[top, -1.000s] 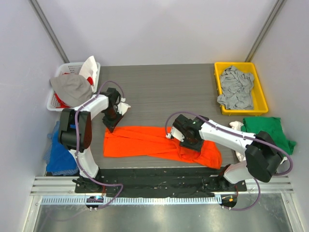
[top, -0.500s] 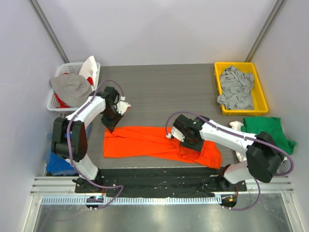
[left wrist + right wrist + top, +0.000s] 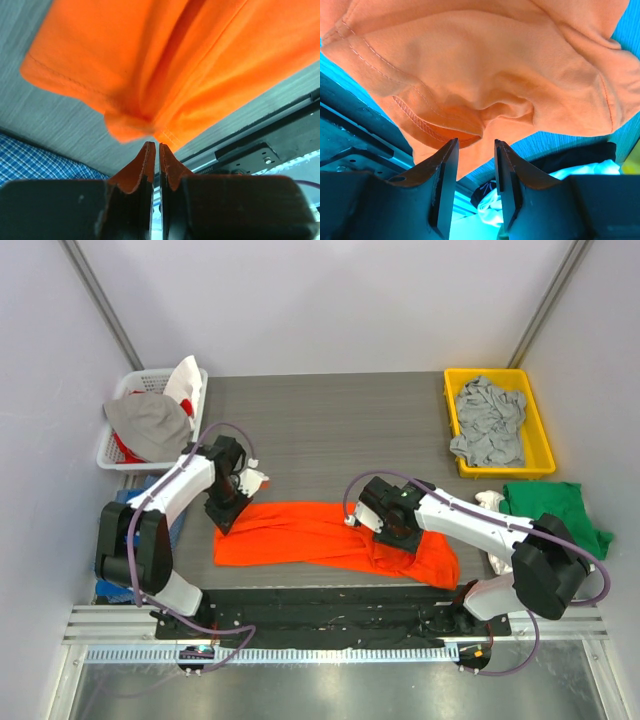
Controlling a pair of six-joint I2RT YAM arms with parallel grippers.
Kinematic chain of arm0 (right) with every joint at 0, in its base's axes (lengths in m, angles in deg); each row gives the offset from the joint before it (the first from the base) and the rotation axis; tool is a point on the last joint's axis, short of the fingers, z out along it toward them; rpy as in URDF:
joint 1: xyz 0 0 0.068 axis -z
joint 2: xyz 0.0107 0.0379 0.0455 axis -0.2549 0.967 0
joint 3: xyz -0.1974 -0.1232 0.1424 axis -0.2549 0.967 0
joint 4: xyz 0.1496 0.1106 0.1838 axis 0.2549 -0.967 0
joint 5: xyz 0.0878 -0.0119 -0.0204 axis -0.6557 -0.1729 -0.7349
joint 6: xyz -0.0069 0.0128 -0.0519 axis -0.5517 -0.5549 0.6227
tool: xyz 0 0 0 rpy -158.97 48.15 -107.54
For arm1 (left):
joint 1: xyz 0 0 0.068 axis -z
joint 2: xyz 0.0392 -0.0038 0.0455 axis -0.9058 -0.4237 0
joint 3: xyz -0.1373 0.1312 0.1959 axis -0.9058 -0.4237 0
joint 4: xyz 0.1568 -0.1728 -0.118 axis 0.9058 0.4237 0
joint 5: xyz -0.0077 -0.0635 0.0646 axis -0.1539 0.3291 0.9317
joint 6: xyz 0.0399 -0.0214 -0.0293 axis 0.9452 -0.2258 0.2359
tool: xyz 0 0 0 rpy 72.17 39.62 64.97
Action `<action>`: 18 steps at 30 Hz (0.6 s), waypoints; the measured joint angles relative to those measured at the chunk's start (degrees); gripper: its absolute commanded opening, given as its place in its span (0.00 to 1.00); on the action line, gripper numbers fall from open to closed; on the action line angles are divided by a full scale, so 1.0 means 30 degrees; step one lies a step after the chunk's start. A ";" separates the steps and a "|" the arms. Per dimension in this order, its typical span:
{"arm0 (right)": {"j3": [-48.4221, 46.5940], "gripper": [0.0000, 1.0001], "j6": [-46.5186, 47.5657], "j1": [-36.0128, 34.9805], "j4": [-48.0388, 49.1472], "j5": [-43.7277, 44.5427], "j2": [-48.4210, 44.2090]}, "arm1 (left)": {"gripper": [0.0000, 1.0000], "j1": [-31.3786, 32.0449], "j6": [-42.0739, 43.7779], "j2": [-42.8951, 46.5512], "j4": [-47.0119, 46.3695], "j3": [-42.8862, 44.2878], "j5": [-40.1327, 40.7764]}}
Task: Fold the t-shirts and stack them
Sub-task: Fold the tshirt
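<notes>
Left gripper (image 3: 154,145) has its jaws almost together, holding nothing, just above the left end of one orange t-shirt (image 3: 300,535). Right gripper (image 3: 475,142) has its jaws partly apart, tips just above a bunched fold on the same shirt's right end, with nothing clearly caught between them.

From above, the orange t-shirt lies along the near edge of the dark grey desk (image 3: 330,430), stretched from left to right as a long, rumpled band. Its right end is thicker and more crumpled than its left. It is the only shirt on the open desk surface.

One yellow bin (image 3: 485,374) sits at the far right corner of the desk and holds one crumpled light grey t-shirt (image 3: 487,420). One green t-shirt (image 3: 555,505) lies past the right edge of the desk, with a bit of white cloth (image 3: 490,498) touching its left side.

One white basket (image 3: 108,458) sits past the far left corner, heaped with a grey-brown cloth (image 3: 150,420) and a white and red piece (image 3: 185,380). One blue checked cloth (image 3: 35,160) lies off the left edge.
</notes>
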 measured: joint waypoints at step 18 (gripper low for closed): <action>0.0299 0.41 -0.0124 0.0036 0.0036 0.0146 0.0000 | 0.21 0.0248 0.1005 0.1625 0.1282 -0.1377 -0.0255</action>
